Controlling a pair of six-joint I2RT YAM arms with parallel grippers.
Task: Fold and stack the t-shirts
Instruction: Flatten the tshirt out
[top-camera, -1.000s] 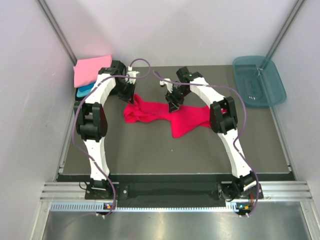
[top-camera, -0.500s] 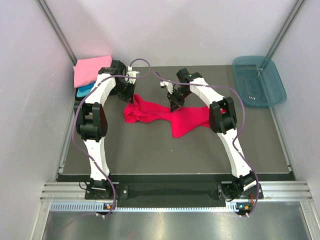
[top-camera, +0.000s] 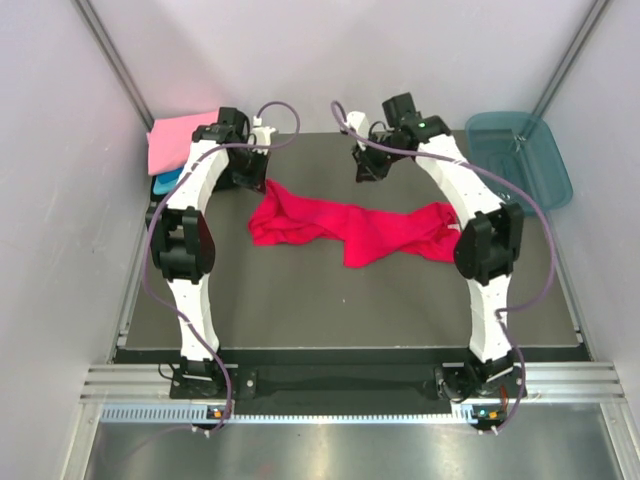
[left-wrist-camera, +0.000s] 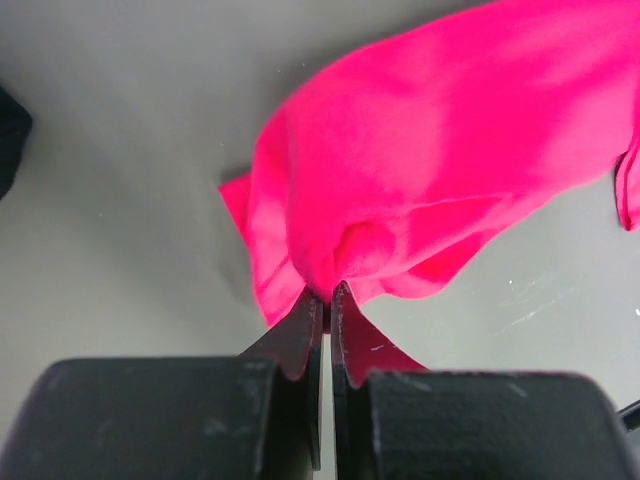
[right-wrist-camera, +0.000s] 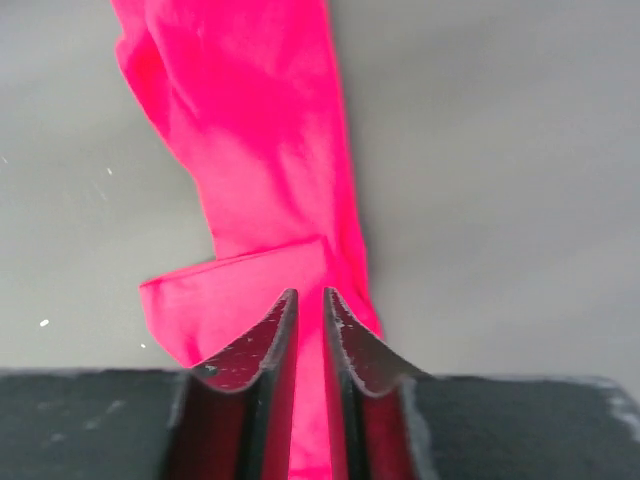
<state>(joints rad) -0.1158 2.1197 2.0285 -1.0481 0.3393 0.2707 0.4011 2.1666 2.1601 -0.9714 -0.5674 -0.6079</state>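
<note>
A crimson-red t-shirt (top-camera: 340, 225) lies crumpled across the middle of the dark table, stretching from left to right. My left gripper (top-camera: 256, 182) is shut on its upper left corner, and the left wrist view shows the red cloth (left-wrist-camera: 430, 170) pinched at my left gripper's (left-wrist-camera: 325, 290) tips. My right gripper (top-camera: 366, 168) hovers above the shirt's far edge. Its jaws stand a narrow gap apart in the right wrist view (right-wrist-camera: 310, 295), with the red shirt (right-wrist-camera: 260, 150) lying below and no cloth hanging from them. A folded pink t-shirt (top-camera: 175, 140) rests on a turquoise blue one (top-camera: 168, 182) at the far left.
A translucent teal tub (top-camera: 518, 160) sits off the table's far right corner. White walls close in on both sides. The right arm's elbow (top-camera: 488, 245) hangs over the shirt's right end.
My right gripper has risen and swung back and to the right, off the shirt's middle, its jaws having narrowed. The shirt's right end now shows, spread further right. The left gripper keeps its hold.
</note>
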